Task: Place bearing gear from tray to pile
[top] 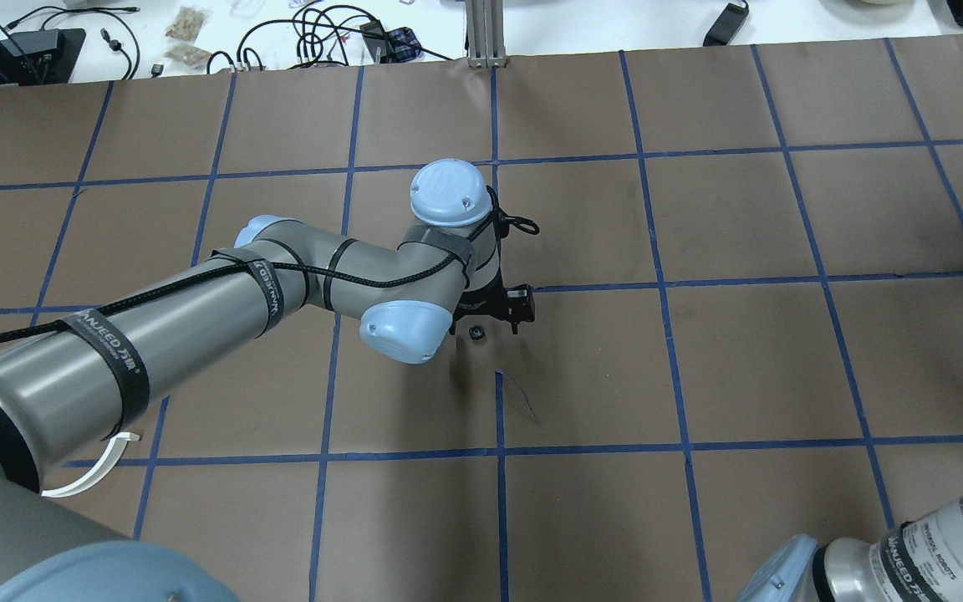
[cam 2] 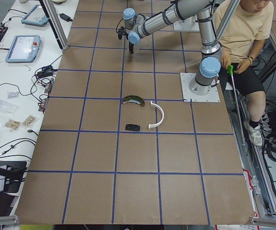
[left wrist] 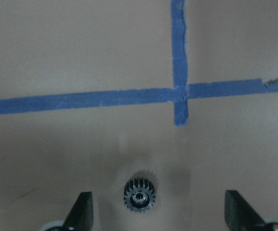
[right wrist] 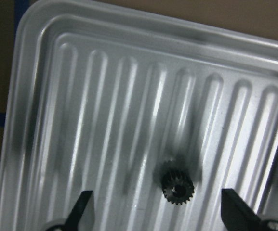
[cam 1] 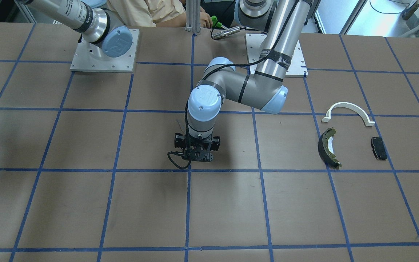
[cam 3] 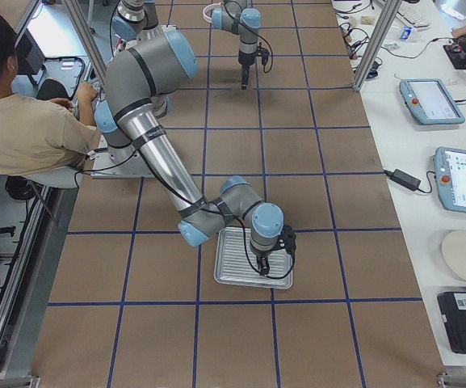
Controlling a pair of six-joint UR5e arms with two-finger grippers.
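Across your table [cam 1: 86,203]: brown covering gridded with blue tape [left wrist: 81,102]; side benches [cam 2: 18,81] carry your cables and tablets.
Left gripper [left wrist: 160,211]: fingers spread wide over one bearing gear [left wrist: 139,197] lying on bare table.
Right gripper [right wrist: 158,211]: spread wide above a second gear [right wrist: 177,187] in the ribbed tray [right wrist: 28,96].
Pile [cam 2: 133,100]: white arch [cam 1: 347,105], brake shoe [cam 1: 326,147], black pad [cam 1: 379,148], well apart from both gears.

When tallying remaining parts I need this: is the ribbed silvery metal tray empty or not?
Not empty: one small dark toothed gear lies on the floor of the ribbed silvery tray.
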